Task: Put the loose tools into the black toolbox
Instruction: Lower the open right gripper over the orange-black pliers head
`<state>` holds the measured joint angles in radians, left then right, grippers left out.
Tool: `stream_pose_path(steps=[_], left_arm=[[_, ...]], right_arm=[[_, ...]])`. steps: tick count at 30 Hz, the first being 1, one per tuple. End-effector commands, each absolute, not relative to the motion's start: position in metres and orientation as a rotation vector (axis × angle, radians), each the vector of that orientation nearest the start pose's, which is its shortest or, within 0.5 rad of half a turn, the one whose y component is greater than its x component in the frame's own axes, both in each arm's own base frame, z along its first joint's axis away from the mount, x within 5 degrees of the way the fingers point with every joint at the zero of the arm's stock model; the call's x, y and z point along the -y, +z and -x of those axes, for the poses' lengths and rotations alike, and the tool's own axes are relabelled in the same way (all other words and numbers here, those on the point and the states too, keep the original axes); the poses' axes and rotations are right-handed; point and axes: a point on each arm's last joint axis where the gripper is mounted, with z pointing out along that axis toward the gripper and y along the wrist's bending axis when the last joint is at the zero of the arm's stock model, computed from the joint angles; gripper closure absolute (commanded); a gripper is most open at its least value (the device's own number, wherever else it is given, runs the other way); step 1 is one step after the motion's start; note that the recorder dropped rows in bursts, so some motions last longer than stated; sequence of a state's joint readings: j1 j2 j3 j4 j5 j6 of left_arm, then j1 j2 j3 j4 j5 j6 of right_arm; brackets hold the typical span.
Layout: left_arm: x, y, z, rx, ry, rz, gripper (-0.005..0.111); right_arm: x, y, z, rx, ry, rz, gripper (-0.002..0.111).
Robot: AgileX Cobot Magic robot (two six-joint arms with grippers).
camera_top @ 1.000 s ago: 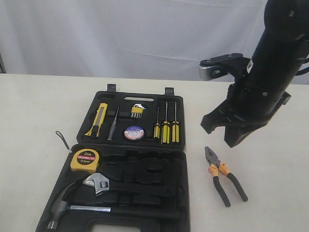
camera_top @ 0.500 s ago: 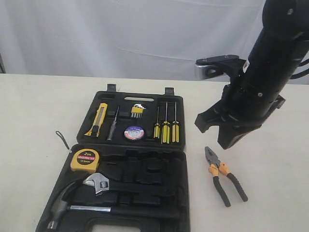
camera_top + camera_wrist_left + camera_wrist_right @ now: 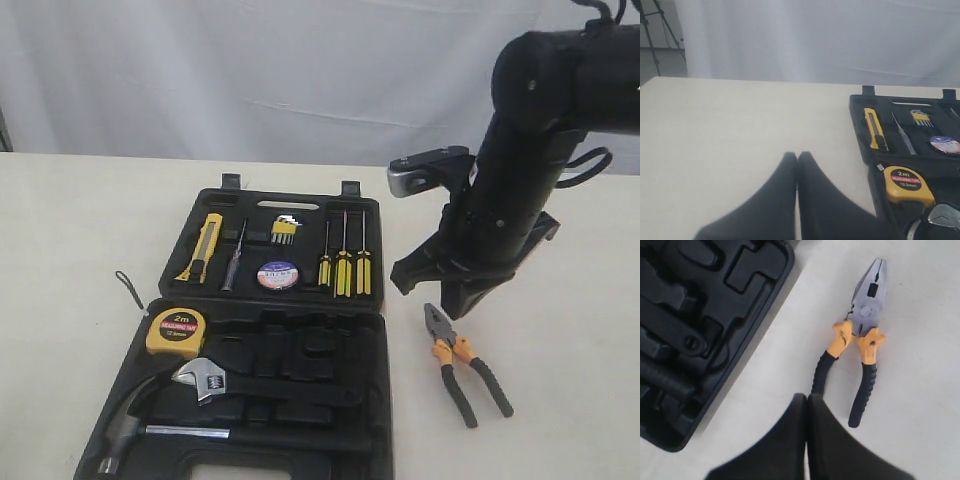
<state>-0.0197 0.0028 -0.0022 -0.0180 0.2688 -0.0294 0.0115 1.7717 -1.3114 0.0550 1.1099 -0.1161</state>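
Hovering toward the right edge of the surface (image 3: 80, 230) with the right end effector (image 3: 806, 397), fingers pressed together, gripping nothing. Pointing down at the orange-and-black-handled pliers (image 3: 462, 365), these lying flat on bare surface between the black toolbox (image 3: 300, 362) and the right edge, near the case but apart from it, nose toward the far edge. Holding the left end effector (image 3: 797, 155) pressed together and empty over bare surface to the left of the toolbox. Sitting in moulded slots of the open case: yellow tape measure (image 3: 176, 332), utility knife (image 3: 203, 247), electrical tape roll (image 3: 278, 275).
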Motion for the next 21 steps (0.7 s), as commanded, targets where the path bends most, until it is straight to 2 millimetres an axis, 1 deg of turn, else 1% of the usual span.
stream_pose_path(steps=[1,3,10,15,21], left_arm=[[0.002,0.189,-0.055,-1.752,-0.058,0.021,0.107],[0.002,0.189,-0.055,-1.752,-0.058,0.021,0.107],[0.002,0.189,-0.055,-1.752,-0.058,0.021,0.107],[0.002,0.189,-0.055,-1.752,-0.058,0.021,0.107],[0.002,0.189,-0.055,-1.752,-0.058,0.021,0.107]], right_arm=[[0.000,0.213,-0.359,-2.995,0.049,0.132,0.109],[0.004,0.207,-0.365,-2.972,0.039,0.118,0.109],[0.024,0.192,-0.373,-2.953,0.018,0.043,0.109],[0.036,0.185,-0.374,-2.964,0.014,-0.004,0.109],[0.037,0.177,-0.379,-2.952,0.002,0.002,0.109]])
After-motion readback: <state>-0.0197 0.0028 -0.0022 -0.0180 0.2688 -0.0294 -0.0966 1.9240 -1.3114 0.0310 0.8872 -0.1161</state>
